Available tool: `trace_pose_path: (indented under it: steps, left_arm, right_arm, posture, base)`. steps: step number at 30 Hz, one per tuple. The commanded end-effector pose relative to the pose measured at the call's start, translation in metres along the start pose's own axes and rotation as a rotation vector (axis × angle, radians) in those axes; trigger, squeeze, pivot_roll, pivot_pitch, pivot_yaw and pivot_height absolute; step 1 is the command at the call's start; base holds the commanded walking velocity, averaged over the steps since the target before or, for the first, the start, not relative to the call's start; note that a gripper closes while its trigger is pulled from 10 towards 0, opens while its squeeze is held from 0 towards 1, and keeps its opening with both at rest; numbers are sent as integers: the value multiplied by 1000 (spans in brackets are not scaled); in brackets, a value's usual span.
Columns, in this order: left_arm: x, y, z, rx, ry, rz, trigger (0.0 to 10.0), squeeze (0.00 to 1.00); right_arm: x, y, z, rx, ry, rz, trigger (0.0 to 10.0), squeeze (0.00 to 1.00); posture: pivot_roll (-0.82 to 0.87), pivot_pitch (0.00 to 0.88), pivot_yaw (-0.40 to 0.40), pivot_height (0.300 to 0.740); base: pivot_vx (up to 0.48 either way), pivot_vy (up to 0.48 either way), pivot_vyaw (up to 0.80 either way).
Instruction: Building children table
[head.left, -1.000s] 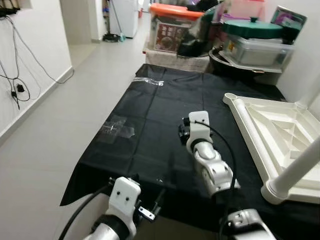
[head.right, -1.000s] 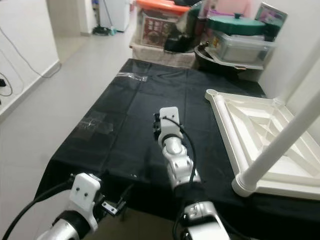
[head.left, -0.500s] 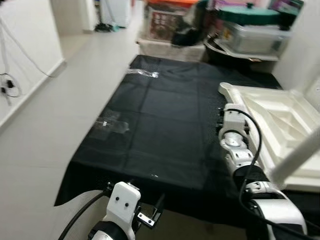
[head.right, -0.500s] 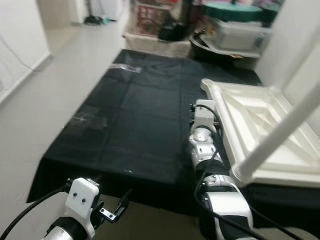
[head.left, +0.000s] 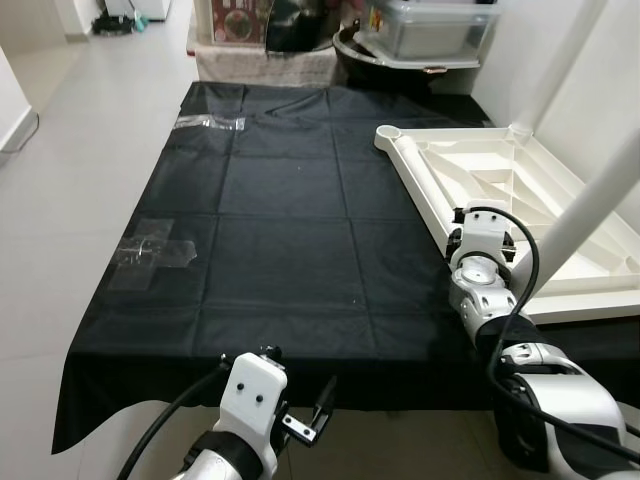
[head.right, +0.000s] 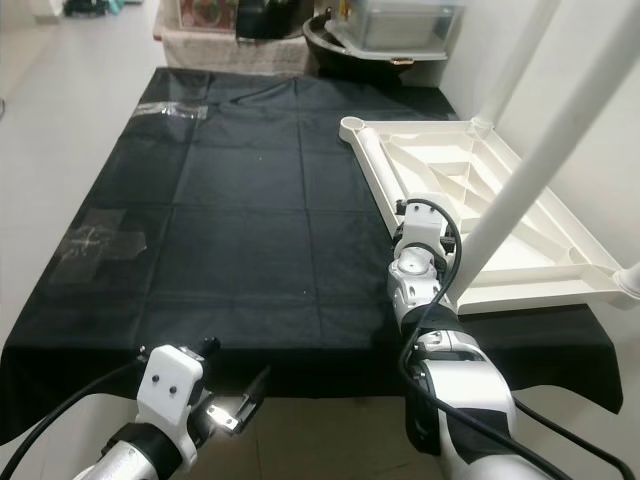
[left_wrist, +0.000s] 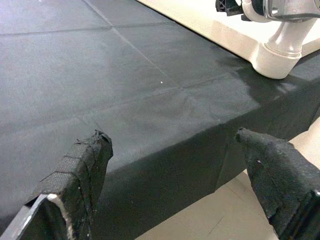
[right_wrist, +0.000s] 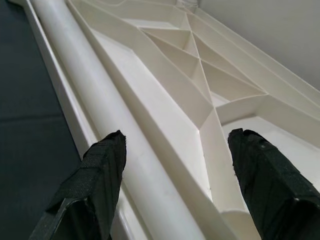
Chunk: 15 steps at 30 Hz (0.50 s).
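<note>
Since a second ago the right arm has swung from the middle of the black cloth over to the white table's near edge, and the head camera has tipped down and turned, so the boxes at the far end now sit at the top margin.

Left eye view: the black cloth (head.left: 280, 250) lies spread over a raised table top, with clear tape patches on its left part. An upturned white children table (head.left: 500, 190) rests on the cloth's right side, ribbed underside up, with one white leg (head.left: 590, 205) standing up from its near corner and another at the far corner. The right arm reaches forward, its wrist beside the table's long near rail. The left gripper (head.left: 315, 410) hangs low over the cloth's front edge, holding nothing.

Right eye view: the same layout; the right wrist housing (head.right: 420, 265) sits just beside the base of the near leg (head.right: 540, 150). A grey storage box (head.right: 400, 20) and other clutter stand beyond the cloth.

Left wrist view: the left fingers (left_wrist: 80, 170) are spread wide with nothing between them, above the cloth's front fold.

Right wrist view: the right gripper (right_wrist: 175, 175) has its fingers (right_wrist: 97, 175) wide apart, empty, straddling the table's rounded rail (right_wrist: 100, 100) without touching it as far as can be seen.
</note>
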<state>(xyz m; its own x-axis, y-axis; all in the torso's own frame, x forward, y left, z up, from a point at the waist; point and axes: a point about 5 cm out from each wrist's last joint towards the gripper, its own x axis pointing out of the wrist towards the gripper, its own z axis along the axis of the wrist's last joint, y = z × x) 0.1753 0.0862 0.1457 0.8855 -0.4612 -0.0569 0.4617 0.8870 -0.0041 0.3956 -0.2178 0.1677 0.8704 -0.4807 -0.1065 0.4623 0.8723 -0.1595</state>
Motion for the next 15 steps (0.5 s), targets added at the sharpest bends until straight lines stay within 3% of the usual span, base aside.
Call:
trace_pose_path:
  steps: [1, 11, 15]
  left_arm:
    - [-1, 0, -1, -9, 11, 4, 10000, 0]
    - [0, 1, -1, -11, 14, 7, 10000, 0]
    - [1, 2, -2, -10, 15, 6, 10000, 0]
  right_arm:
    - [2, -4, 0, 11, 3, -18, 10000, 0]
    - [4, -9, 3, 41, -29, 9, 10000, 0]
    - [5, -9, 7, 95, -50, 27, 10000, 0]
  posture:
    - [260, 142, -120, 740]
    - [254, 133, -119, 740]
    - [251, 129, -114, 740]
  base:
    - [0, 0, -725]
    - [0, 0, -726]
    - [0, 0, -728]
